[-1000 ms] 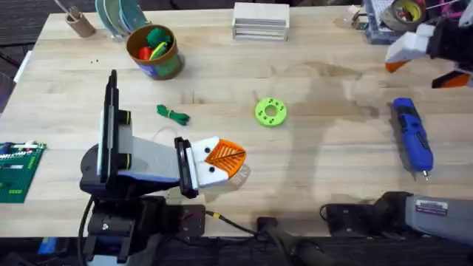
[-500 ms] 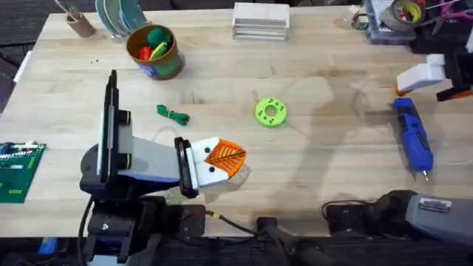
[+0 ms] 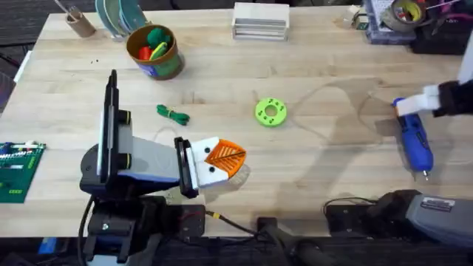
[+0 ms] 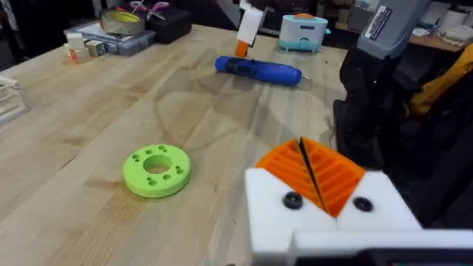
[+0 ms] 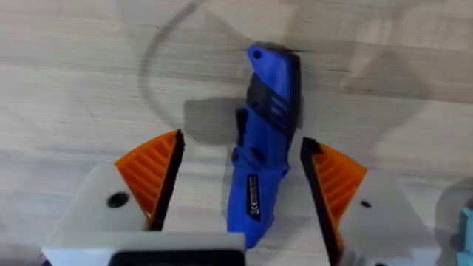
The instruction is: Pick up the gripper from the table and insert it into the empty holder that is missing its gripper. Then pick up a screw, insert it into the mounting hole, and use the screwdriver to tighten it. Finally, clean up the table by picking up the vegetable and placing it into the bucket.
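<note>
The blue screwdriver [image 3: 412, 137] lies on the table [image 3: 310, 66] near its right edge, bit pointing to the front. My right gripper [image 3: 423, 103] hovers over its rear end, open. In the right wrist view the orange pads [image 5: 157, 168] stand on either side of the screwdriver [image 5: 263, 151] without touching it. My left gripper [image 3: 219, 158] rests low at the front left, shut with nothing between its pads [image 4: 314, 171]. The dark-green vegetable [image 3: 172, 113] lies behind it. The bucket [image 3: 154, 52] holds toy food at the back left. The loose gripper, the holder and a screw are out of view.
A bright green disc with holes [image 3: 270, 111] sits mid-table, also in the left wrist view as the disc [image 4: 157, 169]. A white box [image 3: 260, 21] and a parts tray with tape [image 3: 395, 16] line the back edge. A green circuit board [image 3: 16, 171] lies at the left edge.
My right gripper has come forward and down from the back right corner and now straddles the screwdriver's rear end. The left arm has not moved.
</note>
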{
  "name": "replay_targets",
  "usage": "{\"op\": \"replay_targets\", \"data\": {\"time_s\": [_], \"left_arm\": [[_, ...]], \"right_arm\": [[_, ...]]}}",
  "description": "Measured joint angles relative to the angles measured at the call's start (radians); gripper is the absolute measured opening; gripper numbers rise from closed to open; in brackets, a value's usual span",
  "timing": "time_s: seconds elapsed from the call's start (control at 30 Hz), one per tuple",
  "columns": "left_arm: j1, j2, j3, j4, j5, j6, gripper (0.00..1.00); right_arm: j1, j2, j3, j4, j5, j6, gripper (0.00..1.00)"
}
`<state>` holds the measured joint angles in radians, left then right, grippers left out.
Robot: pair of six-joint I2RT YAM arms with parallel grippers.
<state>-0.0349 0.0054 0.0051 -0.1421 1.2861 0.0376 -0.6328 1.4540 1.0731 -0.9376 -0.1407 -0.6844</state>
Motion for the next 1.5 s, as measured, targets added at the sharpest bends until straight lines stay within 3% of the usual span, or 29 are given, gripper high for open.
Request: {"op": "replay_targets", "data": {"time_s": [0.23,0.5,0.8,1.5], "left_arm": [[0.0,0.0,0.0,0.0,0.0,0.0,0.004],[0.0,0.0,0.0,0.0,0.0,0.0,0.004],[0.0,0.0,0.0,0.0,0.0,0.0,0.004],[0.0,0.0,0.0,0.0,0.0,0.0,0.004]], "right_arm": [[-0.017,0.0,-0.124,0.169,-0.002,-0.058,0.994],[-0.019,0.011,-0.147,0.284,0.013,-0.079,0.994],[-0.019,0.109,-0.149,0.286,0.013,-0.08,0.994],[-0.019,0.13,-0.149,0.295,0.013,-0.091,0.992]]}}
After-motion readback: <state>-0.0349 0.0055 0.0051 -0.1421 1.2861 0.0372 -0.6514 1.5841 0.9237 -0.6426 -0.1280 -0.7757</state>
